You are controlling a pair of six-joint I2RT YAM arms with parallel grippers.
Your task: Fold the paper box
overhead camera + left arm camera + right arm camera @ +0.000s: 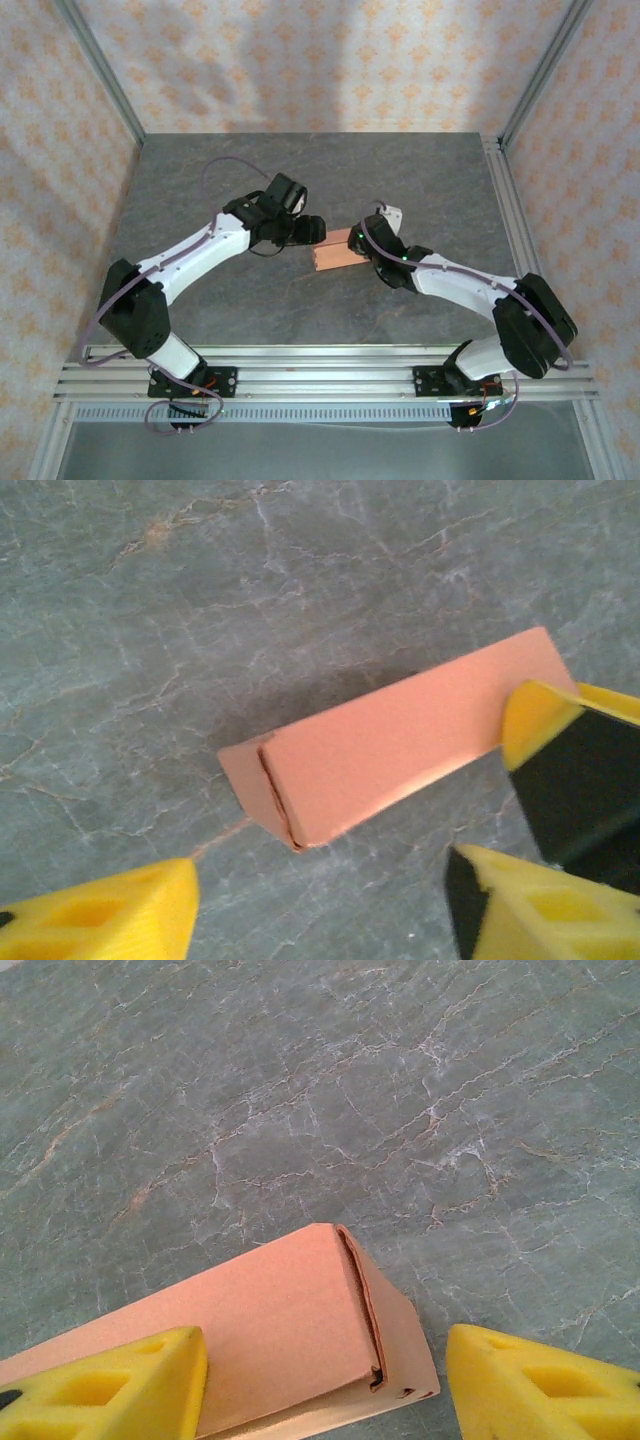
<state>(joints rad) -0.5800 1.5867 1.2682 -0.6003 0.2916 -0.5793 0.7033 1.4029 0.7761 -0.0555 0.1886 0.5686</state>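
So the salmon-orange cardboard box [335,256] looks pretty much formed at this point: a long closed-up sleeve lying on the grey marbled tabletop [200,180], right between the two arms. Its long axis runs more or less from one gripper to the other.

Left gripper [322,880] is spread wide, holding nothing. From its wrist cam the box sits just ahead of the fingertips, slanting away up and to the right. The near end shows a tucked flap whose seam isn't quite flush. At the far end a yellow and black fingertip [565,765] touches the box, and my guess is that's the other arm's.

Right gripper [325,1360] is wide too, not clamped on anything. The box end pokes in between its fingers. One finger [120,1380] overlaps the top face, while the other stands clear with tabletop between. This end flap has a small gap along the crease.

Right arm is the nearer one I'd say, since it's practically straddling the box, while the left has a bit of table to cross. Next up is probably pressing those end flaps home, which means pushing along that long axis from both ends.
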